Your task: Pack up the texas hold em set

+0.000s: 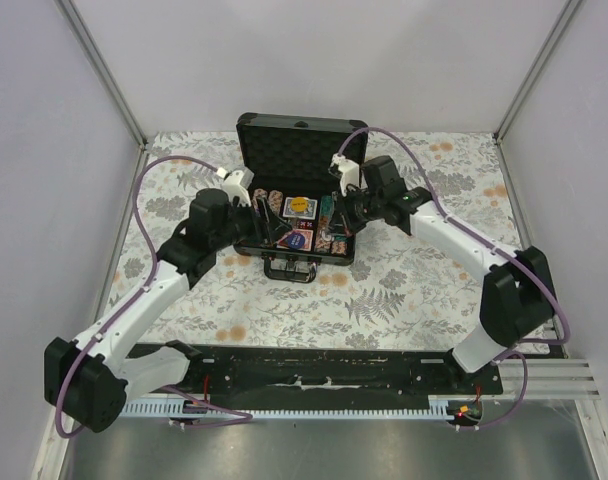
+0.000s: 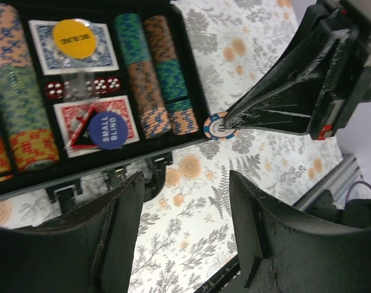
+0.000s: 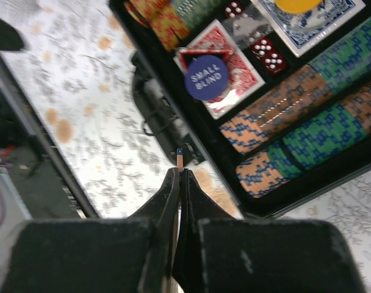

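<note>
The black case [image 1: 302,140] lies open mid-table, lid up. Its foam tray holds rows of striped poker chips [image 2: 146,67], a blue deck under a yellow button [image 2: 74,38], a red deck under a blue "small blind" button [image 2: 108,129], and red dice [image 2: 54,90]. My right gripper [image 3: 179,172] is shut on one orange-and-blue chip [image 3: 180,157], held edge-up just off the case's front right corner; the left wrist view shows this chip [image 2: 220,127] face-on at the fingertips. My left gripper [image 2: 187,180] hangs open and holds nothing, over the cloth in front of the case.
A floral tablecloth [image 1: 404,280] covers the table. The case handle and latches [image 1: 292,268] jut toward the arms. White walls with metal posts close in the sides and back. A black rail [image 1: 324,370] runs along the near edge.
</note>
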You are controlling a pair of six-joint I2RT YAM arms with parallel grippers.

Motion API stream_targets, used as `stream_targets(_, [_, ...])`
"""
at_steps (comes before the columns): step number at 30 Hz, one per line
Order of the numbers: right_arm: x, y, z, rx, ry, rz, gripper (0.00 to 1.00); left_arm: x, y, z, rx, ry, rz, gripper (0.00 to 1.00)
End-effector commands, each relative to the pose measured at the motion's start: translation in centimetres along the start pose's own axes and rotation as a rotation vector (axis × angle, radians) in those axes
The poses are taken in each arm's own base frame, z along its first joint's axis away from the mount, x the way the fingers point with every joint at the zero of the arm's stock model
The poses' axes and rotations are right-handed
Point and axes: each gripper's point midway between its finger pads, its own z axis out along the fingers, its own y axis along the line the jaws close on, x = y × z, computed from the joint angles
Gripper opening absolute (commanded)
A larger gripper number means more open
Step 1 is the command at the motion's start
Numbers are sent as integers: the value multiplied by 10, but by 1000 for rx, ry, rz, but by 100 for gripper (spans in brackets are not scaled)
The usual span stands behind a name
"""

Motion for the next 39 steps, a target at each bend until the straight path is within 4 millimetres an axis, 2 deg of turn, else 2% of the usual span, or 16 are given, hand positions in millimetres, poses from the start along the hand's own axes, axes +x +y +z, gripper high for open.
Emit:
stream_targets(1, [-18,-25,17,110,-30,-210,0,1,22,-12,-109,-44,32,64])
stream_targets(3, [-13,-25,27,89,-13,-252,0,5,24,-12,-113,-38,25,64])
stream_targets(8, [4,-23,46,21,30,-320,0,11,26,-12,-112,-26,20,56])
stream_targets(18, [29,-34,71,-11,94,-380,0,13,30,-9,-116,-16,29,53])
stream_targets(28, [32,-48,79,34,79,-458,0,13,31,-7,-116,-15,24,52])
stream_targets(39, [50,-56,77,31,136,-553,5,12,32,-6,-119,-19,26,52])
